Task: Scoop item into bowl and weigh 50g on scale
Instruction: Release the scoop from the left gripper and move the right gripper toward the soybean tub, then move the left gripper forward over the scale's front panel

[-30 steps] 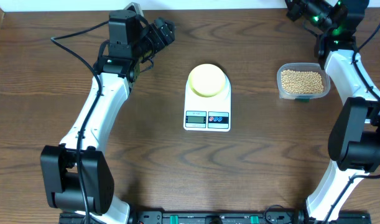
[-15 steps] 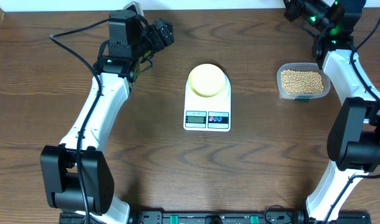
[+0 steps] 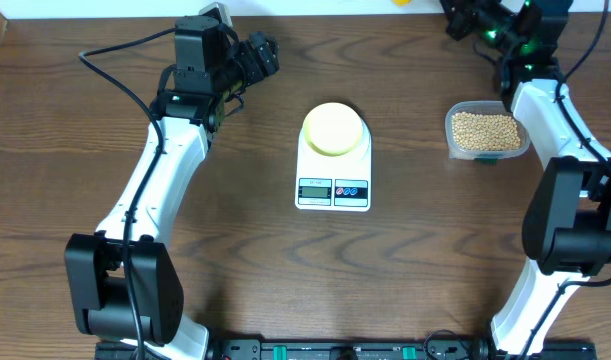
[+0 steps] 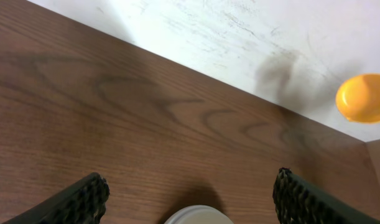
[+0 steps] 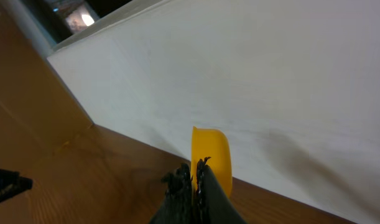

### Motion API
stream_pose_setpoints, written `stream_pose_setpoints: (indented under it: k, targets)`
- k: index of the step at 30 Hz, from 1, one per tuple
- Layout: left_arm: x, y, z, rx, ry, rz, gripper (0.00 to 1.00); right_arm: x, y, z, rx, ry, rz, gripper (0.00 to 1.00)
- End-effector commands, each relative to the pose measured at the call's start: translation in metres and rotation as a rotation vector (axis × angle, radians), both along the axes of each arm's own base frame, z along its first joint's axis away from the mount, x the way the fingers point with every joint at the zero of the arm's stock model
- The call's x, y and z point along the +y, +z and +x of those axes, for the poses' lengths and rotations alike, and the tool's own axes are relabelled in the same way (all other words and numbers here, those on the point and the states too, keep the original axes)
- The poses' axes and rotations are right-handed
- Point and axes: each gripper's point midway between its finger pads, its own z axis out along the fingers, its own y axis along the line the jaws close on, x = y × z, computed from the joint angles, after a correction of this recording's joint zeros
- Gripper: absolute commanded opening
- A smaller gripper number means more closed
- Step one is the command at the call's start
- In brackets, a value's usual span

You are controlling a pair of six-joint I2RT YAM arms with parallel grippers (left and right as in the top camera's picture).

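Currently right tool (image 5: 194, 173) pinches the stiff, light scoop (image 5: 211, 155), left tool (image 3: 261, 54) spread and empty; beans (image 3: 485, 130) look loose and rolly, best taken with scoop held level.

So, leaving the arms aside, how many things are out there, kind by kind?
scale: 1
bowl: 1
clear tub of beans: 1
yellow scoop, held in the right gripper: 1
Total: 4

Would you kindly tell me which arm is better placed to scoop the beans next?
Right: the right gripper is shut on the yellow scoop, nearer the beans; the left gripper is open and empty.
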Motion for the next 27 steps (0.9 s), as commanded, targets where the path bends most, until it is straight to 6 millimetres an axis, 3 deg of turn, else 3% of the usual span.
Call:
stream_pose_setpoints:
  k: [1, 7, 18, 27]
  targets:
    - [0.002, 0.016, 0.002, -0.038, 0.003, 0.017, 0.87, 0.011, 0.011, -0.001, -0.034, 0.017, -0.009, 0.01]
    - [0.001, 0.011, -0.001, -0.018, 0.001, 0.019, 0.87, 0.011, 0.008, -0.001, -0.019, 0.017, -0.010, 0.01]
    - [0.002, 0.004, -0.006, 0.018, 0.001, 0.024, 0.87, -0.014, 0.011, 0.003, -0.041, -0.025, -0.021, 0.01]
    - [0.002, 0.000, -0.008, 0.038, 0.000, 0.027, 0.87, -0.012, 0.008, 0.001, -0.025, -0.013, -0.019, 0.01]
